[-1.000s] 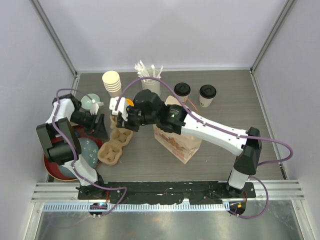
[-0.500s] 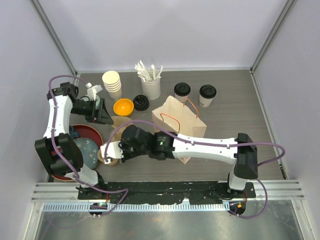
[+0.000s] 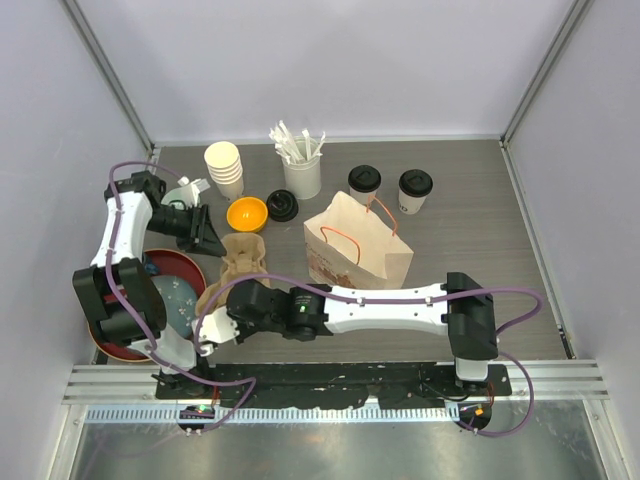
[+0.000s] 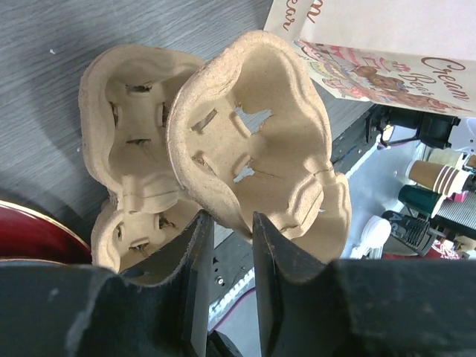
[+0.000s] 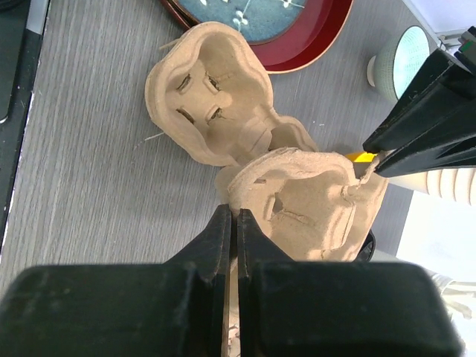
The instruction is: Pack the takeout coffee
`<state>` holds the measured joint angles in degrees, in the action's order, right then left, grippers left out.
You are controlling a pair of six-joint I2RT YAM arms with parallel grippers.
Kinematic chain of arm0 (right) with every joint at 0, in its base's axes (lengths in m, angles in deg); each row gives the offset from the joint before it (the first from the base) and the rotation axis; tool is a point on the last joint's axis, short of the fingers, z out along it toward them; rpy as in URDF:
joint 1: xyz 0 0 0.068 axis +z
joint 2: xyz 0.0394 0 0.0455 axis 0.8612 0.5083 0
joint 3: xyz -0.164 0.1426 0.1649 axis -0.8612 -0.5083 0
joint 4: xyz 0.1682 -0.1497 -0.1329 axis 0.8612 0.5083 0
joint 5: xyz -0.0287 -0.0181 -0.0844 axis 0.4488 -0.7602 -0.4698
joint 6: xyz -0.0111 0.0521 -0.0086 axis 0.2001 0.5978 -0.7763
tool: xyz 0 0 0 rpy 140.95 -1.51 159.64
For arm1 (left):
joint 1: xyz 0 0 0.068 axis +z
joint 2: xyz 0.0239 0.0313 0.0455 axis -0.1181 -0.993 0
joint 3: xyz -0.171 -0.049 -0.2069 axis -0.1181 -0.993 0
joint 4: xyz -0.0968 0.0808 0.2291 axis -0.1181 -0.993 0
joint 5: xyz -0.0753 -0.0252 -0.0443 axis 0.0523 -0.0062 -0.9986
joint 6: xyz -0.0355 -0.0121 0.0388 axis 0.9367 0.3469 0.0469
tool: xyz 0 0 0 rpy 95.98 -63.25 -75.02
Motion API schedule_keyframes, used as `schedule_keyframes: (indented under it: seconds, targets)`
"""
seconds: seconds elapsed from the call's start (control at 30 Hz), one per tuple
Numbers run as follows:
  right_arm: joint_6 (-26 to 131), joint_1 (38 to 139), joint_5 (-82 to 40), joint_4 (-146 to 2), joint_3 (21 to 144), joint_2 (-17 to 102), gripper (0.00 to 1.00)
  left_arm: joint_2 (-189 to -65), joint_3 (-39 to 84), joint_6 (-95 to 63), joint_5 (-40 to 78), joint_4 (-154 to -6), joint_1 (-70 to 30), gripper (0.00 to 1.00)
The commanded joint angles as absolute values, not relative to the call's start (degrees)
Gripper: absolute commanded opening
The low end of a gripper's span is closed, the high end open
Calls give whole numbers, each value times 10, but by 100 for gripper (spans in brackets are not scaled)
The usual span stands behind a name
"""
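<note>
White coffee cups (image 3: 364, 187) (image 3: 415, 190) upright (lids up, axis vertical), left hand (image 4: 227, 223), right hand (image 5: 232, 216) pinching pulp carrier (image 4: 253, 134)

The two lidded coffee cups (image 3: 364, 181) stand side by side at the back of the tabletop (image 3: 480, 230), just behind the paper bag (image 3: 355, 250). Left of the bag lie the cup carriers (image 3: 237, 262), one overlapping the other, with a bowl (image 3: 246, 213) and a loose lid (image 3: 283, 206) behind them and a plate (image 3: 185, 262) to their left.
</note>
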<state>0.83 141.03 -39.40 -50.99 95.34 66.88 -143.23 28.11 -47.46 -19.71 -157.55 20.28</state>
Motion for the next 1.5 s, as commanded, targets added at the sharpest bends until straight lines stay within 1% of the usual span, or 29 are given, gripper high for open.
schedule_keyframes:
  seconds: [0.0, 0.07, 0.1, 0.2, 0.3, 0.37, 0.47, 0.57, 0.6, 0.63, 0.8, 0.83, 0.87, 0.9, 0.93, 0.97, 1.0, 1.03, 1.17, 1.27, 1.3, 1.33, 1.37, 1.4, 1.47]
  targets:
    - [-4, 1411, -410, -535, 983, 659, 1, -1432, 272, -482, -214, -1582, 198, 29]
    - [-4, 1411, -405, -539, 984, 658, 1, -1435, 268, -482, -214, -1580, 196, 30]
    - [-4, 1411, -404, -540, 985, 658, 1, -1437, 264, -482, -212, -1576, 196, 33]
    - [-8, 1413, -396, -540, 987, 658, 1, -1447, 260, -472, -212, -1565, 196, 37]
    - [-13, 1419, -398, -532, 996, 665, 1, -1455, 257, -458, -211, -1552, 194, 40]
    - [-17, 1422, -400, -528, 1001, 669, 1, -1460, 257, -451, -210, -1546, 191, 39]
    - [-22, 1423, -403, -525, 1005, 673, 1, -1467, 257, -451, -216, -1549, 188, 33]
    - [-23, 1423, -392, -516, 1011, 680, 1, -1470, 260, -453, -228, -1555, 188, 18]
    - [-23, 1423, -392, -514, 1013, 681, 1, -1470, 263, -457, -232, -1558, 187, 5]
    - [-24, 1424, -387, -512, 1013, 683, 1, -1470, 264, -460, -237, -1563, 187, 0]
    - [-8, 1417, -367, -509, 1005, 687, 1, -1453, 264, -465, -253, -1566, 187, 0]
    - [8, 1414, -347, -509, 1003, 689, 4, -1449, 262, -463, -250, -1562, 187, 0]
    - [17, 1404, -336, -509, 1002, 692, 13, -1446, 257, -462, -244, -1556, 187, 0]
    - [28, 1400, -325, -509, 1002, 694, 19, -1441, 252, -460, -226, -1544, 187, 0]
    - [38, 1393, -310, -509, 1003, 697, 28, -1438, 247, -458, -215, -1534, 187, 0]
    - [56, 1383, -292, -509, 1005, 700, 47, -1435, 236, -459, -207, -1528, 187, 0]
    - [64, 1379, -266, -509, 1007, 700, 52, -1434, 231, -463, -202, -1523, 187, 0]
    - [70, 1376, -256, -510, 1008, 701, 64, -1431, 228, -476, -205, -1525, 187, 0]
    - [98, 1361, -191, -505, 1023, 687, 69, -1428, 228, -509, -214, -1551, 184, 0]
    - [126, 1330, -68, -482, 1044, 675, 74, -1421, 227, -528, -217, -1557, 181, 0]
    - [140, 1321, 19, -472, 1060, 676, 74, -1419, 227, -530, -220, -1558, 180, 0]
    - [148, 1298, 57, -459, 1067, 676, 83, -1415, 227, -534, -222, -1560, 179, 0]
    - [157, 1291, 86, -458, 1073, 678, 86, -1411, 228, -536, -228, -1559, 178, 0]
    - [164, 1283, 106, -456, 1080, 679, 86, -1409, 228, -537, -229, -1559, 177, 0]
    - [163, 1279, 100, -447, 1084, 680, 88, -1405, 231, -534, -229, -1560, 173, 0]
